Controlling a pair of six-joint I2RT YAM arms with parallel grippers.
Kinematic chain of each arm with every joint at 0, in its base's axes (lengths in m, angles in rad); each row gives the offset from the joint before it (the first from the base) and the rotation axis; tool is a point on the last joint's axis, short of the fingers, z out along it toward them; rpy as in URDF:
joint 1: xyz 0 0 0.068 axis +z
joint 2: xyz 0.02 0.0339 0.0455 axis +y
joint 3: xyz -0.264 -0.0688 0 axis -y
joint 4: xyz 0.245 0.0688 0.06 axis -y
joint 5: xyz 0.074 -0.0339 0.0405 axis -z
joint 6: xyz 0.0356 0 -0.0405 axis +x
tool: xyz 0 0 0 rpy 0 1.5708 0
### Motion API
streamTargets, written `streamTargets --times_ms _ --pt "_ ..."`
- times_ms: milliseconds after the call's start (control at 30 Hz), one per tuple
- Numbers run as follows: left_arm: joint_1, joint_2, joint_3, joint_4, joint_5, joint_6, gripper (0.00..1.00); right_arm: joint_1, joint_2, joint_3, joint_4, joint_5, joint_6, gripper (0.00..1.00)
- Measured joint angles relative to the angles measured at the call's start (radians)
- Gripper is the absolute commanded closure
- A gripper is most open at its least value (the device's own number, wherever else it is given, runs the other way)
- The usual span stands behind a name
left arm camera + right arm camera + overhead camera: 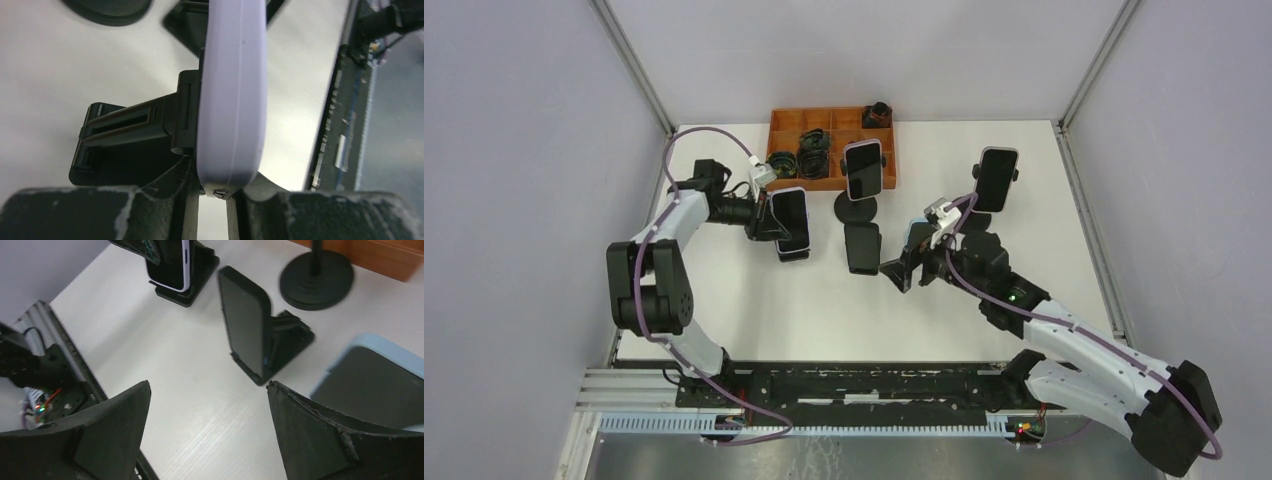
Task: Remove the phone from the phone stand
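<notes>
**A:** Left wrist view, nearest first. How does the claw stand?

**B:** The left claw [215, 197] is drawn nearly closed. Its fingers [150, 210] press on either face of the lavender phone [232, 100], pinching it by one edge. Just behind, the black phone stand [125, 125] touches the phone's back.

**A:** So is the phone off?

**B:** Not by my reading. The hold is taken, but the lift is left to do. In the right wrist view the phone's lower end looks seated on the stand's lip, though I cannot tell for sure whether it has cleared it.

**A:** And the other arm?

**B:** The right claw [207, 387] gapes wide and holds nothing. It hangs over the table [165, 365], at about 4 o'clock from the lavender phone in the top view.

**A:** What else is around?

**B:** Just beside the right claw stands a blue-cased phone [917, 235]. At 3 o'clock from the lavender phone, near it but apart, a black phone [862, 247] leans on its own stand. Farther off, at 1 o'clock, a round-base stand [856, 208] carries another phone. A far-right phone [995, 178] sits well apart. At the far edge lies an orange tray [824, 184] of dark parts.

**A:** Anything in the way?

**B:** Only the black phone at 3 o'clock, I judge. Pulling up and toward 9 o'clock avoids it.
</notes>
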Motion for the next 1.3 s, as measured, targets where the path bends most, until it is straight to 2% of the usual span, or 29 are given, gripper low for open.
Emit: streamTargets --times_ms 200,400,667,967,1300 --pt "-0.001 -0.134 0.060 -0.437 0.067 0.209 0.98 0.078 0.158 0.103 0.132 -0.163 0.050 0.08" --pt "-0.013 -0.274 0.089 -0.640 0.136 0.249 0.98 0.159 0.326 0.253 0.228 -0.296 0.082 0.11" --pt "-0.095 -0.471 0.152 -0.720 0.228 0.182 0.98 0.219 0.400 0.303 0.338 -0.364 0.134 0.21" --pt "-0.105 -0.533 0.153 -0.742 0.239 0.096 0.98 0.246 0.424 0.311 0.421 -0.414 0.193 0.33" --pt "-0.114 -0.585 0.153 -0.742 0.239 0.065 0.98 0.255 0.440 0.321 0.537 -0.458 0.267 0.60"
